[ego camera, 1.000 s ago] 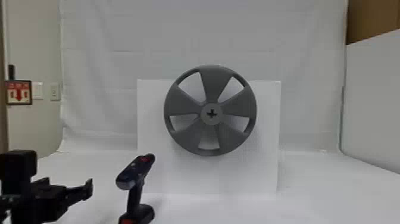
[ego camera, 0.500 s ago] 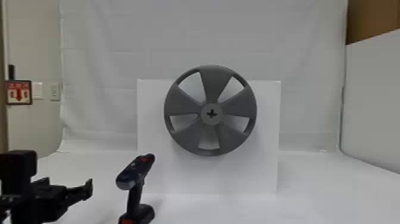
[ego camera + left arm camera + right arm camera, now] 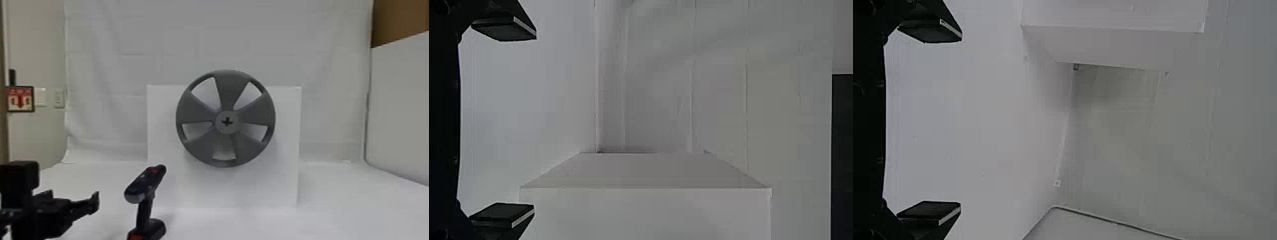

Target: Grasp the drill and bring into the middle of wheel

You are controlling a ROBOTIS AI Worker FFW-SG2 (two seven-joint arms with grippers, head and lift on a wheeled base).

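Note:
The dark drill (image 3: 145, 194) stands on its battery base on the white table, left of centre in the head view, its body slanting. Left of it is my left gripper (image 3: 75, 199), apart from the drill. The grey five-spoked wheel (image 3: 228, 89), with a cross-shaped hole in its hub, is mounted on the front of a white box. In the left wrist view my left gripper (image 3: 504, 122) has its fingers wide apart and nothing between them. My right gripper (image 3: 929, 122) is likewise open and holds nothing.
Behind and under the wheel stands the white box (image 3: 281, 185) on the table (image 3: 357, 207). White cloth (image 3: 271, 38) hangs at the back. A pale panel (image 3: 402, 105) borders the right side, and a wall sign (image 3: 20, 99) is at the far left.

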